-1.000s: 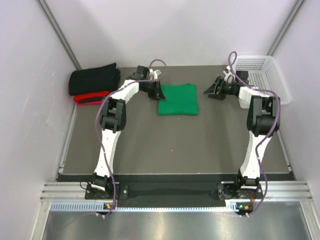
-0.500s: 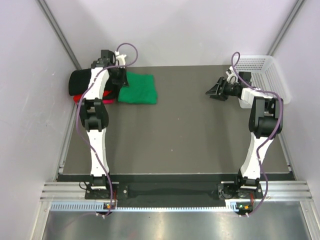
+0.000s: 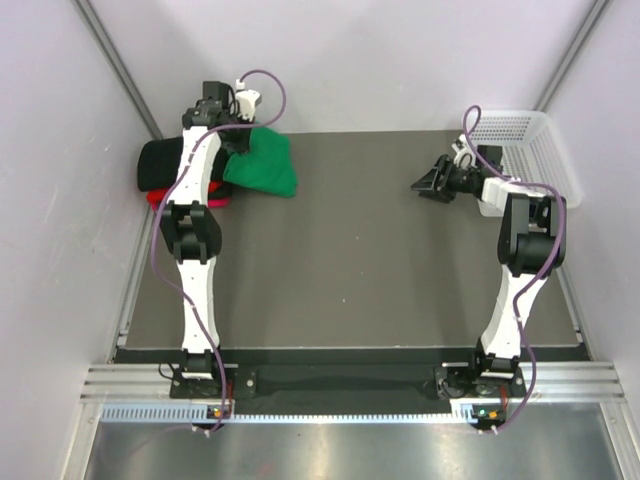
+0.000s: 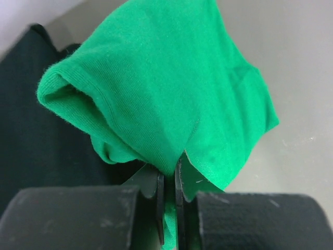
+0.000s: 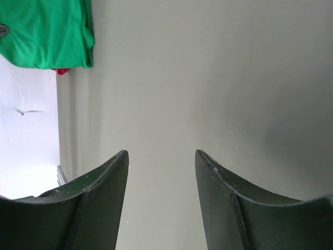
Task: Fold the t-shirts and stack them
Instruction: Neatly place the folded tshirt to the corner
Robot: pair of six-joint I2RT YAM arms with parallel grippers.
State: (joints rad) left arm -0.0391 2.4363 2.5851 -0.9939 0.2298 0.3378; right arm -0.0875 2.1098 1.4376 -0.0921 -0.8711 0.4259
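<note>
Moved: green t-shirt (image 3: 262,168), folded, has gone from the far middle of the table (image 3: 350,280) to its far left, carried by the left arm. It now hangs raised and bunched at the right edge of the pile. The right arm has not shifted.

Left end effector (image 4: 169,166): clenched on a fold of the green t-shirt, with cloth pinched between the nearly closed jaws.

Right end effector (image 5: 161,161): released, jaws half open with nothing between them, idle at the far right above bare table.

Pile, far left: black t-shirt (image 3: 165,160) folded on top, red t-shirt (image 3: 165,198) showing beneath its near edge.

Step in hand: stacking the last shirt, judged near the end of the task.

Next move calls for: carrying the green bundle further left over the black one, lowering it flat so the fold holds, then letting go.

Container: white mesh basket (image 3: 535,150), far right corner. No shirt shows inside it.
</note>
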